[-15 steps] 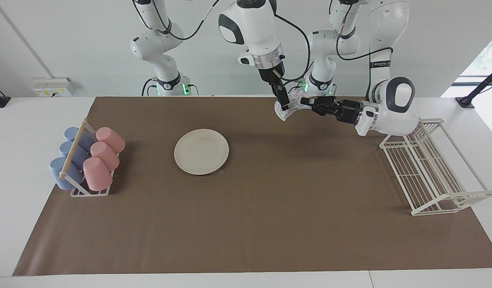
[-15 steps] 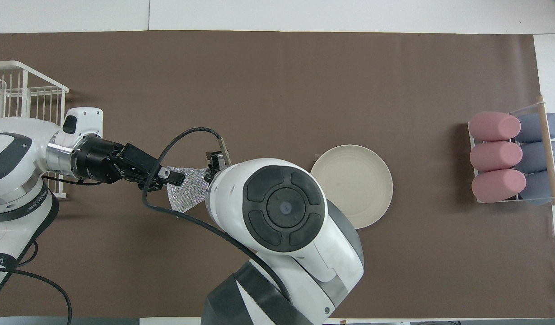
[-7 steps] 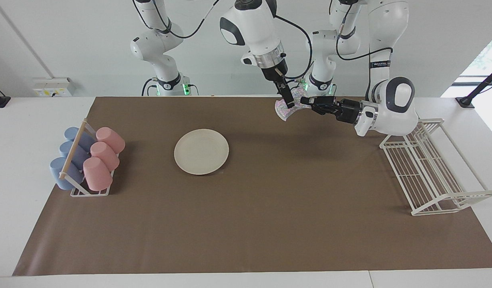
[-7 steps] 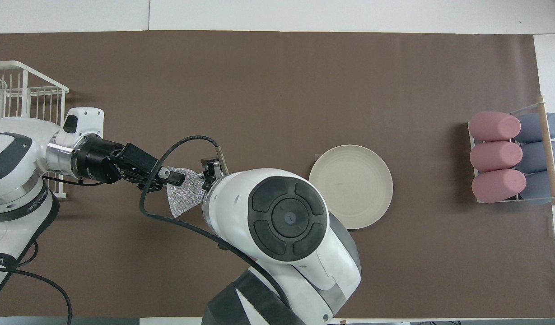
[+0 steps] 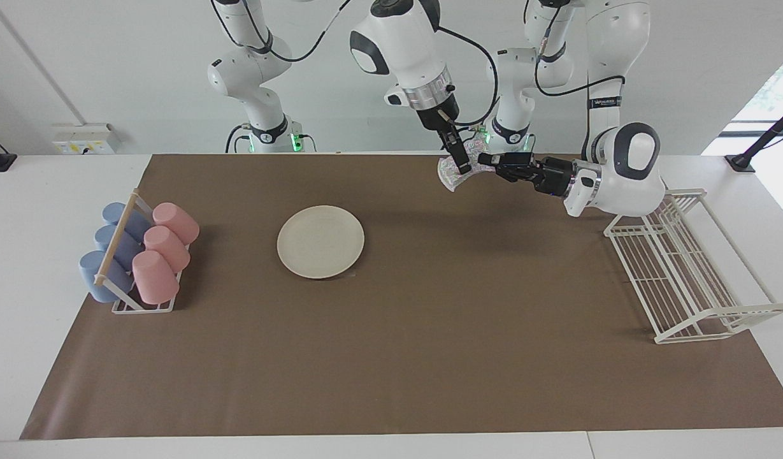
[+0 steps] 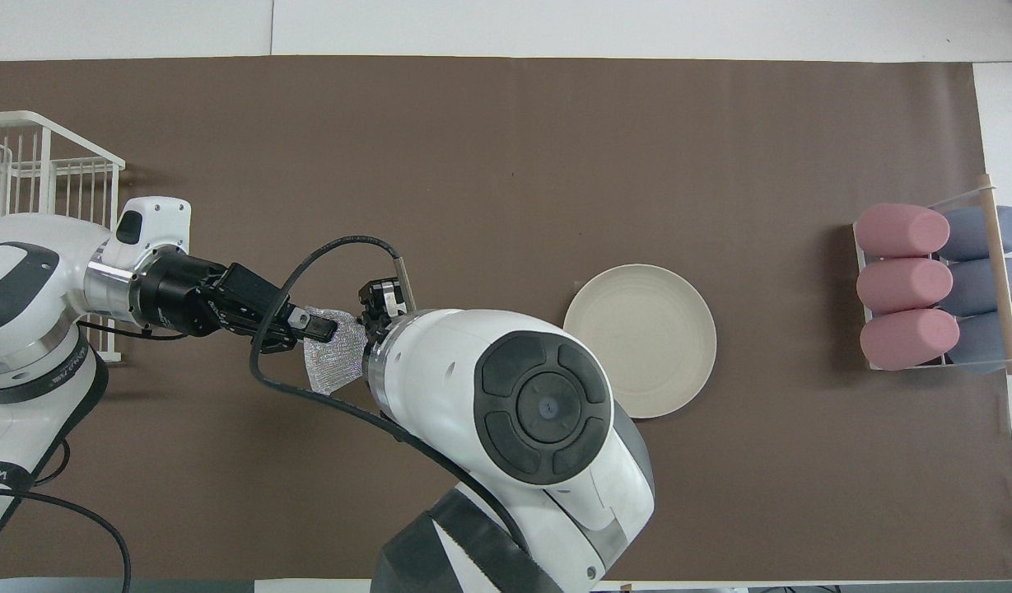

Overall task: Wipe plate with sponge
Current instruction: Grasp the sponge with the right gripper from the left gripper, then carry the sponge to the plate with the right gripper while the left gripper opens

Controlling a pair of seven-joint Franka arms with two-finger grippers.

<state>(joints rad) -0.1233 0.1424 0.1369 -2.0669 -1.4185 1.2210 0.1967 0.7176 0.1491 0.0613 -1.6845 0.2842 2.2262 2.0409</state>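
Silvery sponge (image 5: 453, 173) aloft — between left fingers (image 5: 487, 159) and right fingers (image 5: 461, 164).

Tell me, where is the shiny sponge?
The sponge hangs in the air between the left hand and right hand, above the brown mat, toward the wire rack's end.

Bare mat is lying all around the plate (image 5: 320, 241)

The cup rack (image 5: 139, 255) is at the mat's right end and the wire rack (image 5: 684, 268) at the left end; both grippers are crowding the sponge (image 5: 453, 173) up over the mat's robot-side edge.
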